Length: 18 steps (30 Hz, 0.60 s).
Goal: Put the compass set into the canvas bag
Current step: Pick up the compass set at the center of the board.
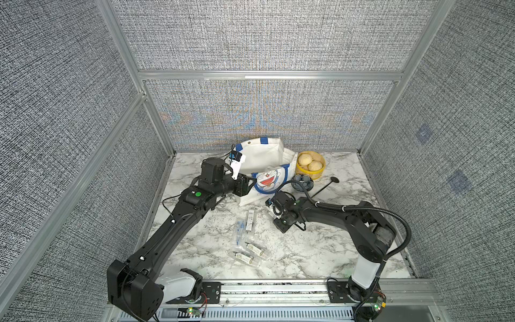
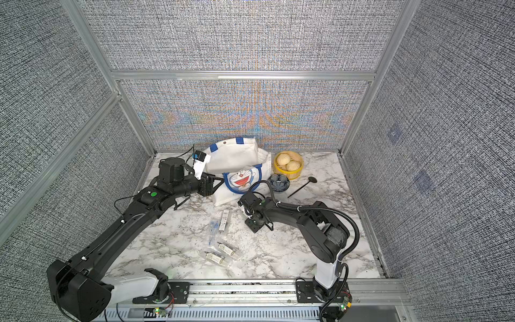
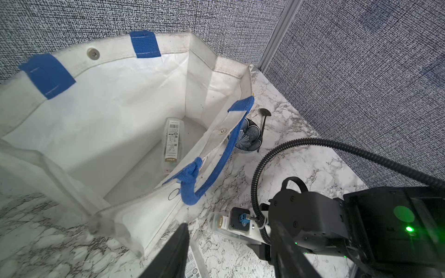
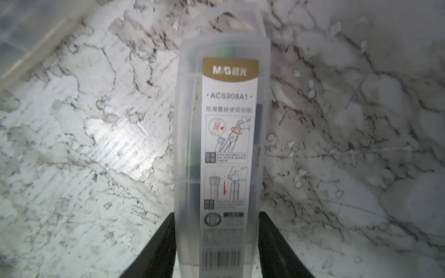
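right end effector (image 4: 216,215) is down near the middle of the worktop (image 4: 84,144), its jaws narrowed onto the two long sides of a compass set (image 4: 222,134), a clear case lying flat with its label up. the hold sits at one end of the case, not at its middle. left end effector (image 1: 250,183) stands about half open at the corner of the canvas bag (image 1: 264,153) nearest the left edge, with nothing seen between its jaws. the bag stands open by the far edge, with another set (image 3: 172,142) on its floor, and more sets (image 1: 252,249) lie toward the near edge. judging from this, the step in hand is the lift. with an end grip the long case will likely droop or swivel, so raise it straight and slowly, clear the bag's near rim and blue strap (image 3: 212,168), then tip it in lengthwise beside the one inside. keep wide of the dark bowl (image 1: 303,182) just beside the bag
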Each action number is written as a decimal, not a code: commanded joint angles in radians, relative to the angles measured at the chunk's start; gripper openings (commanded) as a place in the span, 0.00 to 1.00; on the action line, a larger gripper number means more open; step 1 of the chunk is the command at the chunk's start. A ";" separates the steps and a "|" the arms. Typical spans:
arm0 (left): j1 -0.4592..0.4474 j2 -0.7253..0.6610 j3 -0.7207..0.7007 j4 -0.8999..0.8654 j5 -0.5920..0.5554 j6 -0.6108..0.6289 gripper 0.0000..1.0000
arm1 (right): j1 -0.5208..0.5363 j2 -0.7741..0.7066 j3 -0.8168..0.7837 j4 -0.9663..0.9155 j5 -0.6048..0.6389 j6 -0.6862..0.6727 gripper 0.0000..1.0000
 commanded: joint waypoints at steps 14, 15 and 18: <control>0.002 0.006 0.008 0.009 0.057 -0.002 0.56 | 0.004 -0.309 -0.345 0.484 0.015 0.023 0.30; 0.001 0.007 0.011 0.005 0.059 -0.001 0.56 | 0.003 -0.318 -0.367 0.535 0.018 0.022 0.30; 0.002 0.012 0.035 -0.023 0.092 0.042 0.56 | 0.003 -0.326 -0.423 0.670 0.020 0.020 0.29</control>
